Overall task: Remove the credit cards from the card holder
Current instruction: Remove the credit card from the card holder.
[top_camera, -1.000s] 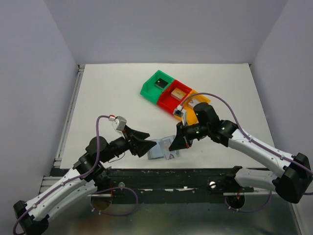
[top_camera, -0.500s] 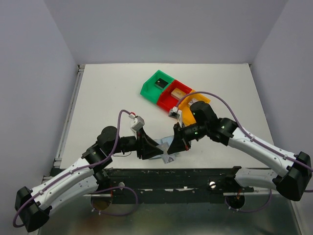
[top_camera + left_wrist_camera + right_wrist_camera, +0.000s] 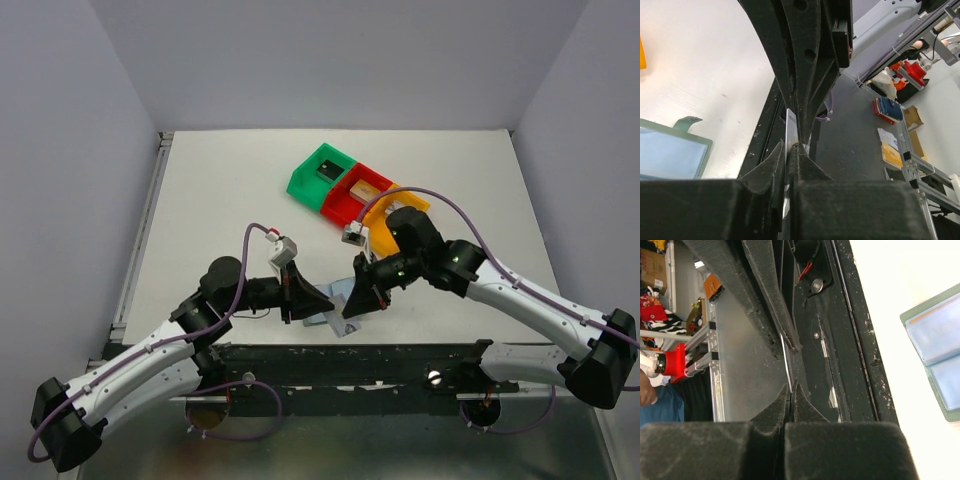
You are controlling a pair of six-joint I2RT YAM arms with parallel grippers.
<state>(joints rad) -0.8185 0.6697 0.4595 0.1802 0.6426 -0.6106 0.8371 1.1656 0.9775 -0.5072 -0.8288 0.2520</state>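
Card holder [image 3: 340, 323] mostly hidden beneath arms.

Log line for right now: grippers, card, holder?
left gripper: shut on card | right gripper: shut on same card | holder: open, flat on table

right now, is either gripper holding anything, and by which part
One thin card, seen edge-on: the left gripper and right gripper each pinch an opposite end of it.
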